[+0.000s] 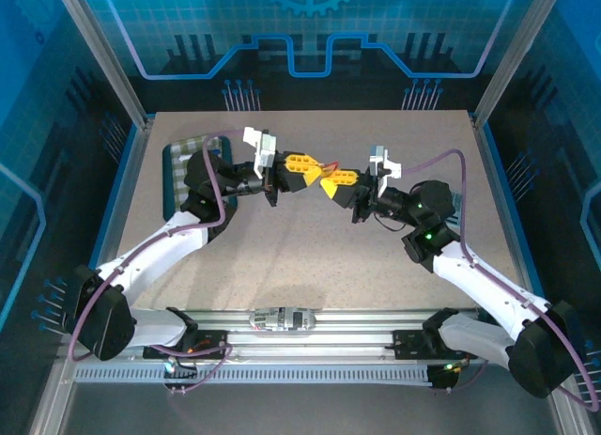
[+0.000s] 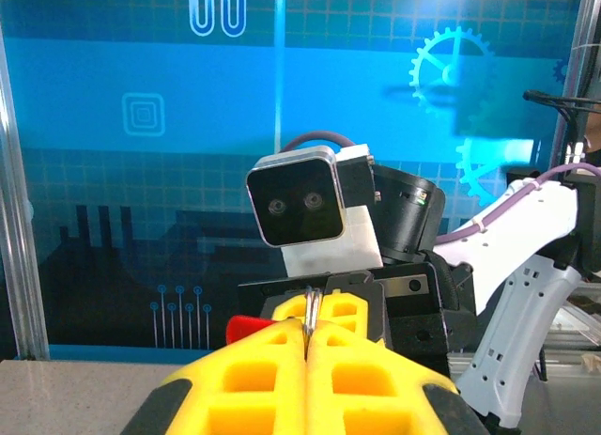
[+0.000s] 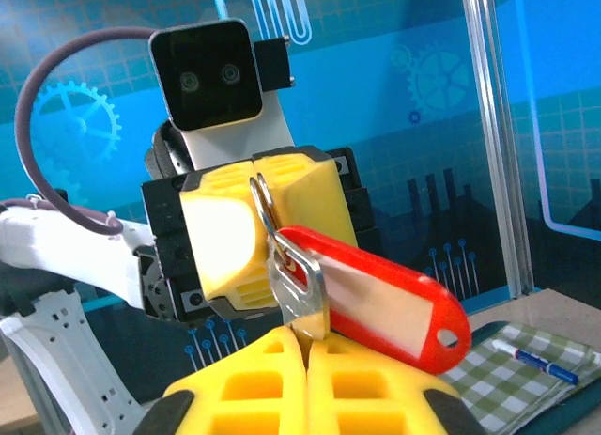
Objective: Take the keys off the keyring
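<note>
The right gripper (image 3: 305, 346) is pressing its yellow fingers together on the blade of the grey key (image 3: 299, 289), which is standing upright out of the seam. At 12 o'clock from the key, the left gripper (image 3: 255, 205) is facing it with its fingers clamped on the thin wire of the keyring (image 3: 264, 202). In the left wrist view that wire is sticking up from the closed fingertips of the left gripper (image 2: 308, 339). The red tag (image 3: 394, 303) is hanging off toward 4 o'clock, its pale label window showing no writing I can make out. Both grippers are meeting in the air above the table (image 1: 310, 256). A checked cloth (image 1: 177, 177) is lying at 4 o'clock, carrying a marker pen (image 3: 540, 360).
</note>
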Robot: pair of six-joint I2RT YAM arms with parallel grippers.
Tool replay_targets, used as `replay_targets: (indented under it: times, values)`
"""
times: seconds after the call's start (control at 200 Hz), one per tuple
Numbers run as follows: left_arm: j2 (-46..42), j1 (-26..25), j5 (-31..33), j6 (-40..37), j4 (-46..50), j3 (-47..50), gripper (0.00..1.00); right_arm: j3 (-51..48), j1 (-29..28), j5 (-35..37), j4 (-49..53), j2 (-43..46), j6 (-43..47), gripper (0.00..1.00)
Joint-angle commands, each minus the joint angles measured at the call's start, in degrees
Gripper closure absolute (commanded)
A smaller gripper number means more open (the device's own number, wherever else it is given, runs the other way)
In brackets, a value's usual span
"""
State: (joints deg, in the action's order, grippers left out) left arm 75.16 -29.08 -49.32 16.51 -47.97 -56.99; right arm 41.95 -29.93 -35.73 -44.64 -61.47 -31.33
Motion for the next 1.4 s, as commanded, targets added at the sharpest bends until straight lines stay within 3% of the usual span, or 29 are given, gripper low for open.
replay_targets:
  times: [0.0,0.1,0.2,0.36,0.661,0.816,1.116,1.271,1.396]
  values:
    - [-0.89,-0.16,-0.73,-1.03,0.28,1.34,1.00,0.06,0.21,-0.08,-3.40,0.71,-0.67,0.95]
    - [-1.32,-0.14,-0.26,-2.21,1.26,1.60,1.00,0.27,0.18,0.92,-2.47,1.18,-0.75,0.93]
    - [-1.58,-0.18,0.19,-3.01,1.74,1.65,1.00,1.27,0.17,1.48,-0.42,1.44,-0.42,1.00]
    - [-2.59,-0.23,2.52,-4.31,0.95,2.86,1.00,1.90,0.08,2.97,3.89,2.34,3.01,1.00]
    - [-3.70,-0.27,3.77,-5.11,-1.55,4.78,1.00,1.63,-4.99,14.63,16.61,8.93,24.00,1.00]
    - [-3.61,-0.27,3.88,-4.74,-2.88,5.09,1.00,0.42,-7.81,19.31,17.74,11.06,32.39,1.00]
    - [-3.26,-0.27,4.41,-2.55,-5.53,5.35,1.00,-1.14,-11.60,26.15,18.76,13.54,41.64,1.00]
    - [-3.81,-0.52,4.33,-4.38,-1.20,4.24,1.00,-0.18,-13.26,28.83,21.31,13.66,45.19,1.00]
    - [-5.57,-1.41,5.27,-11.14,6.96,3.09,1.00,1.76,-14.23,30.78,25.07,13.40,47.91,1.00]
